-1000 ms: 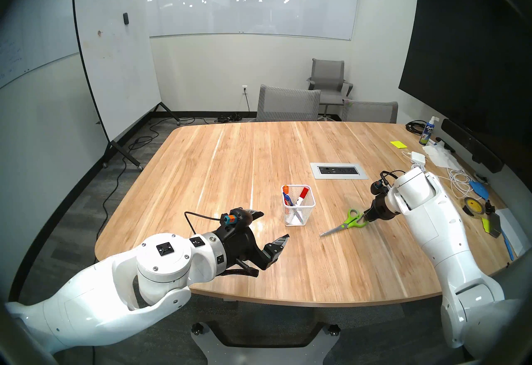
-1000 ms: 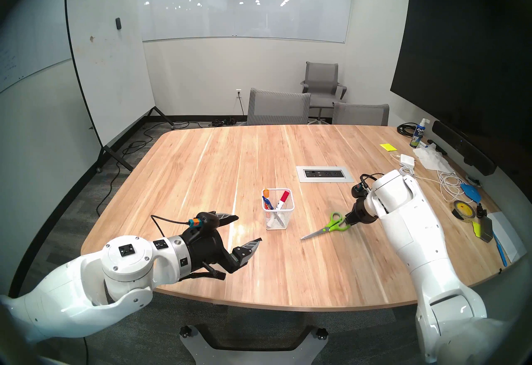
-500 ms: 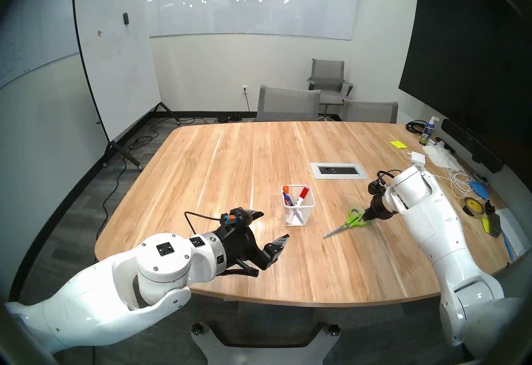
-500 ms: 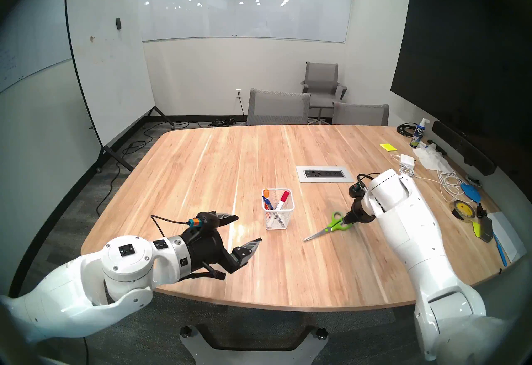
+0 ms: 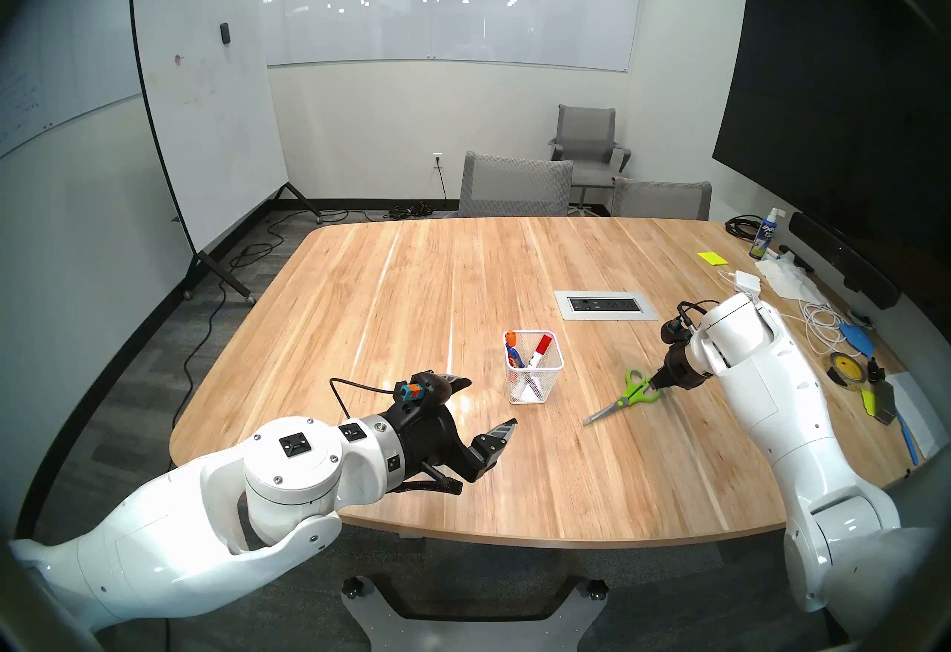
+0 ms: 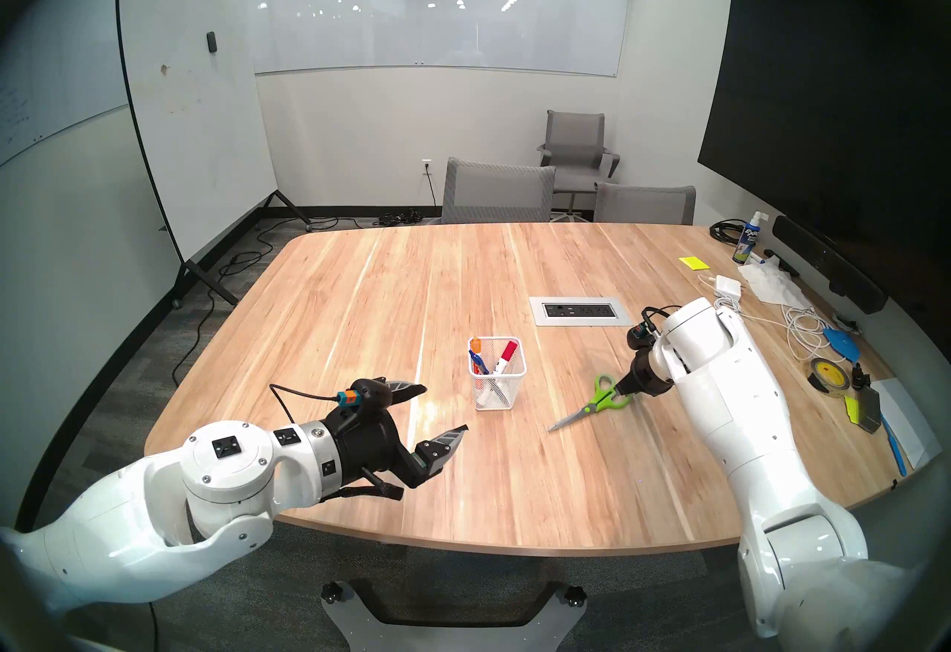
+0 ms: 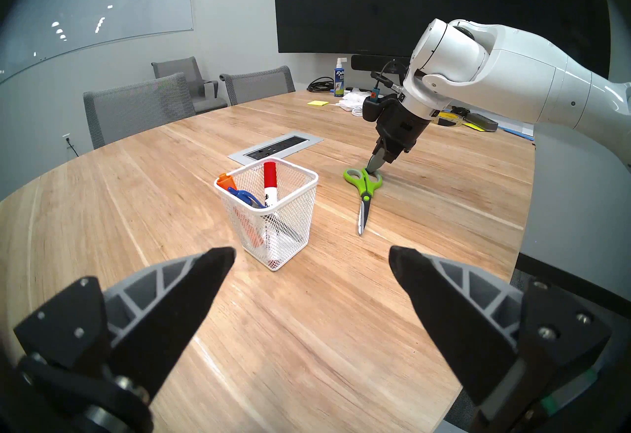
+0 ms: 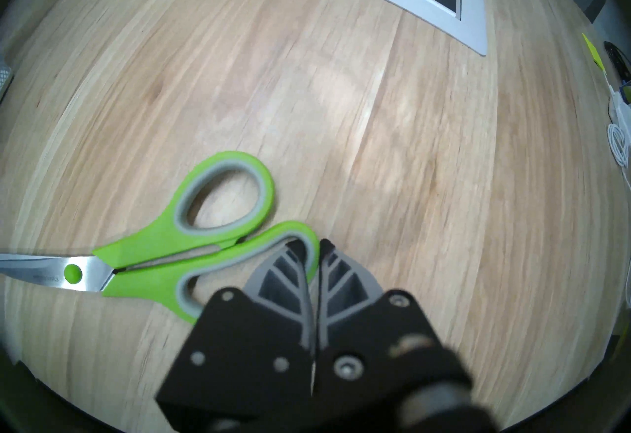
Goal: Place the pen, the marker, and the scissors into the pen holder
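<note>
Right gripper (image 8: 312, 248) pinched onto rim of one green handle loop of scissors (image 5: 624, 395); scissors flat on table (image 5: 411, 285), blades closed, just right of pen holder (image 5: 533, 368). Pen (image 7: 244, 196) and red-capped marker (image 7: 270, 184) leaned inside holder. Left gripper (image 5: 486, 404) spread wide, empty, hung over near table edge.

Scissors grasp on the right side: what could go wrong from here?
1. The right gripper pinches only the thin rim of one loop of the scissors, so they may swing or slip when lifted.
2. The pen holder already holds a red-capped marker and other pens; the blades could jam against them.
3. The light mesh holder might tip if the scissors strike its rim.
</note>
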Tool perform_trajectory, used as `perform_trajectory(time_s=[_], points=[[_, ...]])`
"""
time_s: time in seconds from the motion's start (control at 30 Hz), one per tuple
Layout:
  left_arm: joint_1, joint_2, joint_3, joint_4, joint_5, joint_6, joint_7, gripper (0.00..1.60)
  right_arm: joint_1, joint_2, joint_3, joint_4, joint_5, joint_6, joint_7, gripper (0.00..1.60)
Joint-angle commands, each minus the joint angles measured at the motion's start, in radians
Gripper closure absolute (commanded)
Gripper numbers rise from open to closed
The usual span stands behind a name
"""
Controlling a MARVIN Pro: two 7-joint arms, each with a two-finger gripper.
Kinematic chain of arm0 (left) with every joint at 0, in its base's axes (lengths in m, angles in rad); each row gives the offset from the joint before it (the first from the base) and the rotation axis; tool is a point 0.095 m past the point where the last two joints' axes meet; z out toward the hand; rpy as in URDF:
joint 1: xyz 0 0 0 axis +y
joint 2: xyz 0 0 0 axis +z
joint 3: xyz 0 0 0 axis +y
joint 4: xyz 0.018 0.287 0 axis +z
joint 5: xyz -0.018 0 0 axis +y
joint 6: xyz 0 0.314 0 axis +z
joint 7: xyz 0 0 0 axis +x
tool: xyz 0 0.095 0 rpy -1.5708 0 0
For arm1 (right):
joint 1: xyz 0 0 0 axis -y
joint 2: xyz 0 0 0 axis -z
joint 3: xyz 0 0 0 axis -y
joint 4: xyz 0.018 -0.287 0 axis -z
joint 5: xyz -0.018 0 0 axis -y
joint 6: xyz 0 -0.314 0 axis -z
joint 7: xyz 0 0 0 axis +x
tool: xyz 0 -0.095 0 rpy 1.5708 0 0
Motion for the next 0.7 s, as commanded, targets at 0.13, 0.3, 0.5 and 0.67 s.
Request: perform_trajectory(time_s=[0.13, 0.3, 0.5, 0.67], points=[[-0.003, -0.003, -0.004, -0.015, -0.002, -0.007, -0.001, 0.00, 0.003, 0.031, 0.076, -0.065, 0.075, -0.002, 0.089, 1.60], [-0.003, -0.003, -0.004, -0.015, -0.002, -0.007, -0.001, 0.00, -0.012, 0.046, 0.099, -0.102, 0.122, -0.002, 0.104, 1.60], [-0.003, -0.003, -0.004, -0.015, -0.002, -0.007, -0.001, 0.00, -0.019, 0.057, 0.127, -0.132, 0.189, -0.002, 0.106, 1.60], [-0.003, -0.003, -0.004, -0.015, -0.002, -0.007, -0.001, 0.00, -0.029, 0.065, 0.151, -0.169, 0.236, -0.002, 0.101, 1.60]])
